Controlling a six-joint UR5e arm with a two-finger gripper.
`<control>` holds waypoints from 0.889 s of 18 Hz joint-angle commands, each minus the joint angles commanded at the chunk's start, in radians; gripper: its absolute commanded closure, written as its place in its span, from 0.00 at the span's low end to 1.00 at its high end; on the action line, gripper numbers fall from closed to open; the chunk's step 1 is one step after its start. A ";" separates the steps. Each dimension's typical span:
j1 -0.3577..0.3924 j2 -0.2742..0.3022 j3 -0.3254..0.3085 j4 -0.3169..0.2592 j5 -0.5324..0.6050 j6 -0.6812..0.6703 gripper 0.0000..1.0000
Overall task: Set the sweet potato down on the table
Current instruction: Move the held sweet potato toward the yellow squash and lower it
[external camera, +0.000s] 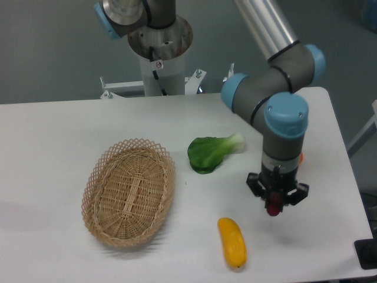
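Sitting left of everything else, the wicker basket (128, 191) shows only its own woven floor. Right of the basket and farther back lies a green leafy vegetable (211, 151); right of the basket and nearer the front edge lies a yellow oblong fruit (232, 241). Farther right, the gripper (274, 207) points down at a slight tilt above the white table (53, 141), jaws clamped on the sweet potato (273, 207), whose dark reddish tip pokes out below the fingers, upright. An orange sliver peeks from behind the arm.

Woven wicker basket (128, 192) at left, green bok choy (211, 151) mid-table, yellow oblong fruit (232, 242) near front edge
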 joint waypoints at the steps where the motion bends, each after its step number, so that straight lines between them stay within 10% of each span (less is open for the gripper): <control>1: 0.000 -0.005 -0.015 0.014 0.000 -0.002 0.73; 16: -0.006 -0.031 -0.080 0.086 0.032 0.031 0.72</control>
